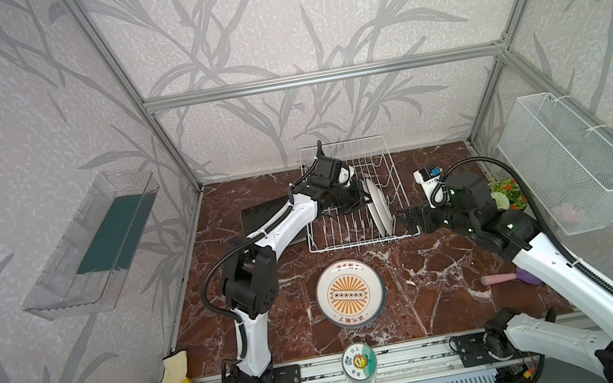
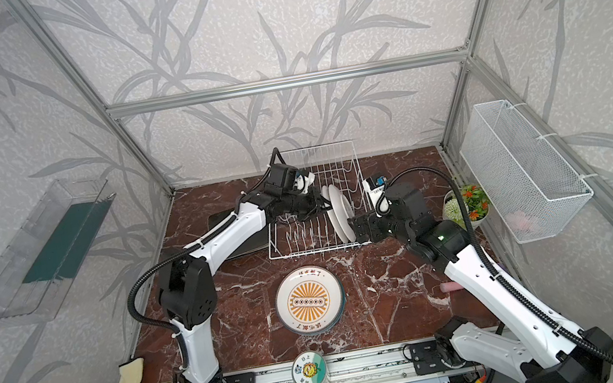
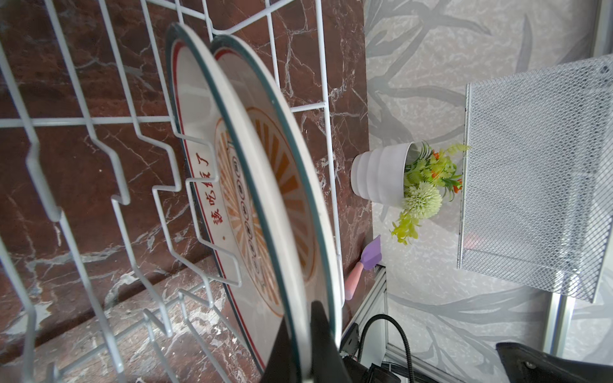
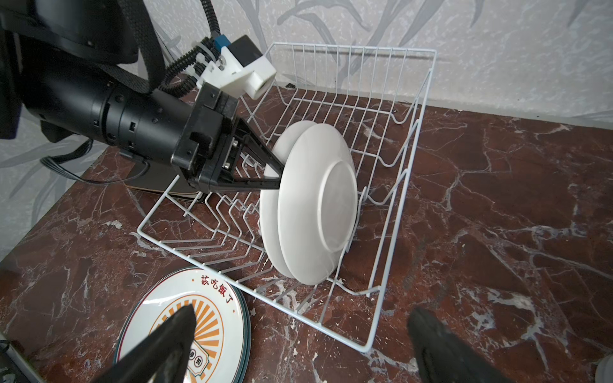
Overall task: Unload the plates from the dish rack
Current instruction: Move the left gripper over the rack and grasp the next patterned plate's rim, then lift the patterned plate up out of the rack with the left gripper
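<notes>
Your left gripper point(image 4: 277, 175) is clamped on the upper rim of what looks like the nearer upright plate point(image 4: 269, 219), a finger on each face. That plate stands in the end slots of the dish rack point(image 4: 351, 46), just beside a second upright plate point(image 4: 318, 205); I cannot tell whether the two touch.

To do this step well, lift straight up until the lower edge clears the prongs before you swing anywhere. The grip is only on the rim, so expect the plate to pivot; go slowly and keep the wrist level. Watch the neighbour: a sideways drag could tip it or shift the light wire rack. Once clear, carry toward 6 o'clock, where the sunburst stack point(image 1: 350, 292) lies flat on the table point(image 1: 455, 260), and lay the plate face up.

Your left arm rises from its base at 7 o'clock, folds at the elbow and sends the forearm toward 1 o'clock, crossing the dark square plates point(image 1: 259, 219) at the rack's 9 o'clock side. The right gripper point(image 1: 407, 222) hangs spread wide and empty at the rack's 4 o'clock corner, pointing toward 9 o'clock.
</notes>
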